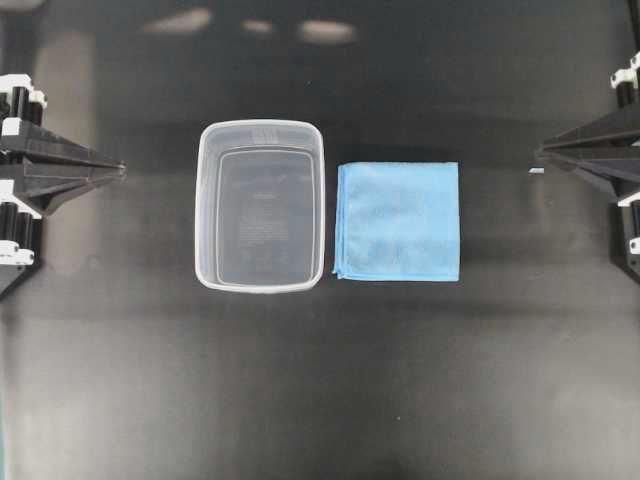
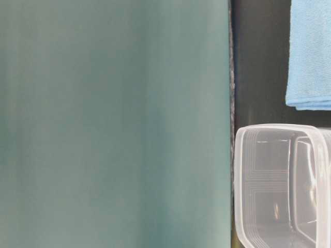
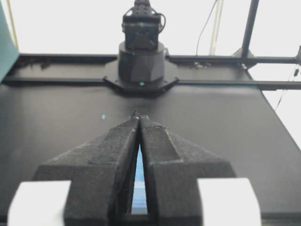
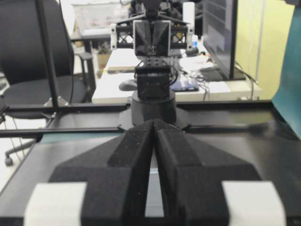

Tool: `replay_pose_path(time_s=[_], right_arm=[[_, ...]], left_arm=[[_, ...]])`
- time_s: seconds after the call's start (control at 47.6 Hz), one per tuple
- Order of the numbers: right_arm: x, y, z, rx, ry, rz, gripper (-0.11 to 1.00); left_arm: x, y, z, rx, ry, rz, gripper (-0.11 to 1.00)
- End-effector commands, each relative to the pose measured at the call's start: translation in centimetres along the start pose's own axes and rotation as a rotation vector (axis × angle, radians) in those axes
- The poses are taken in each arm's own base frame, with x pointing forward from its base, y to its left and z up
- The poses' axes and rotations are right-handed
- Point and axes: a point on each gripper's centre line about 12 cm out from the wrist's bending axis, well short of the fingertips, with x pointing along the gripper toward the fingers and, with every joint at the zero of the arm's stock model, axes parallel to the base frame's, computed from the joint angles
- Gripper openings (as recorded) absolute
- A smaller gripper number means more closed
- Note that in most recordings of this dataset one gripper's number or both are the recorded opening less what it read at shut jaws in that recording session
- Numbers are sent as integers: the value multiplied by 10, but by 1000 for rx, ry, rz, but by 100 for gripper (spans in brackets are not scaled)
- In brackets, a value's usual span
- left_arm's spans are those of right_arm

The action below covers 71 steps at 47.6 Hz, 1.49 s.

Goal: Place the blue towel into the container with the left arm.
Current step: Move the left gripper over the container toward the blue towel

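The blue towel lies folded flat on the black table, just right of the container and nearly touching its rim. The container is a clear empty tub standing upright. In the table-level view the towel is at the top right and the container at the bottom right. My left gripper is shut and empty at the left edge, well away from the tub; its tips meet in the left wrist view. My right gripper is shut and empty at the right edge, right of the towel, its tips also meeting in the right wrist view.
A blurred teal panel fills the left of the table-level view. The opposite arm's base stands at the far table edge. Beyond the table there are a chair and a desk with a monitor.
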Motion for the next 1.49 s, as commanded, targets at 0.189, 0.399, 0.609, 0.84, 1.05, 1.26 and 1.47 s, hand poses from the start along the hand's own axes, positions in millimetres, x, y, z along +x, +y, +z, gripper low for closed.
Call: replay_pose_path(time_s=[0.189,0.399,0.609,0.84,1.05,1.26,1.47], right_arm=[[0,-2,2,15,34,-10,0],[-9,-4,-13,17,190,-21,0],[-23,-6,-18,17,276,-37,0],[-40,-8,-20,22,291,-54,31],[-48,-9,-20,21,294,-64,82],[-54,-10,-22,24,299,-73,80],[-57,-10,-19,71,272,-76,80]], left_arm=[[43,5,24,0,114,16,0],[86,10,22,13,348,36,0],[130,13,15,12,499,40,0],[174,19,8,10,609,55,0],[205,29,-6,0,744,78,3],[238,29,-29,0,855,76,46],[273,31,-64,-1,974,76,91]])
